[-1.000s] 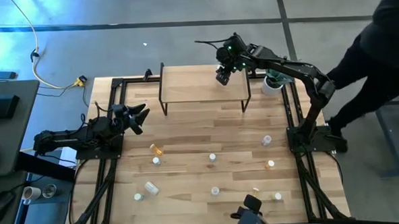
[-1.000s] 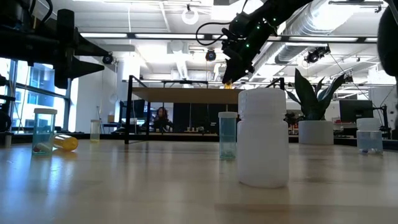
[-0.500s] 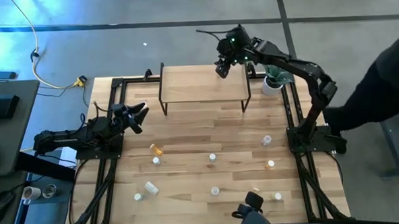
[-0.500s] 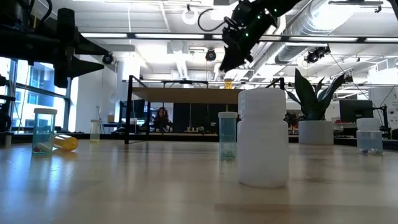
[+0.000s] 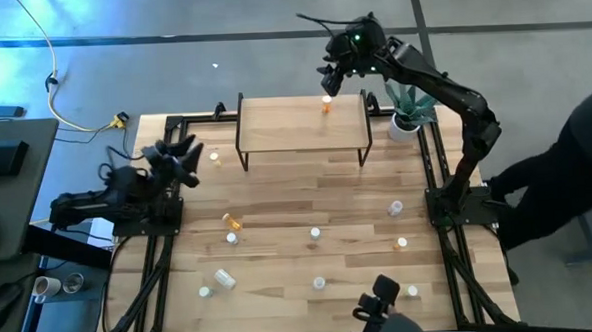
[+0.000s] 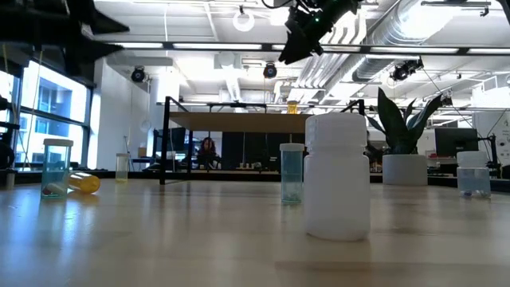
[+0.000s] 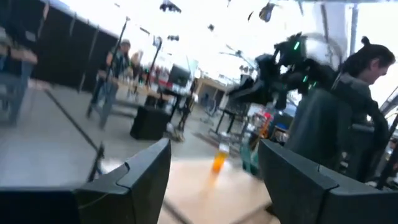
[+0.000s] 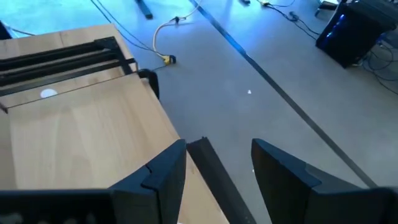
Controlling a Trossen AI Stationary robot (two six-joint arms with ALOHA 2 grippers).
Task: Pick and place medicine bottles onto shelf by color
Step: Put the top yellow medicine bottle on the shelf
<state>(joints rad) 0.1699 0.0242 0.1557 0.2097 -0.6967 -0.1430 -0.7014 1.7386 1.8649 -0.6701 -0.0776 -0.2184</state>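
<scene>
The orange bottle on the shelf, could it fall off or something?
It might. The orange bottle stands alone on the shelf near its back right corner, so a bump could tip it over the edge. The right gripper, open and empty, hovers just past it above the shelf's far edge, and its arm could brush it. On the table a yellow-orange bottle lies on its side and may roll when grabbed.

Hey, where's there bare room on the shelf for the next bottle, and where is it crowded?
The shelf is bare from its left end across to the orange bottle near its back right. The table is bare just in front of the shelf; loose bottles crowd its front half.
</scene>
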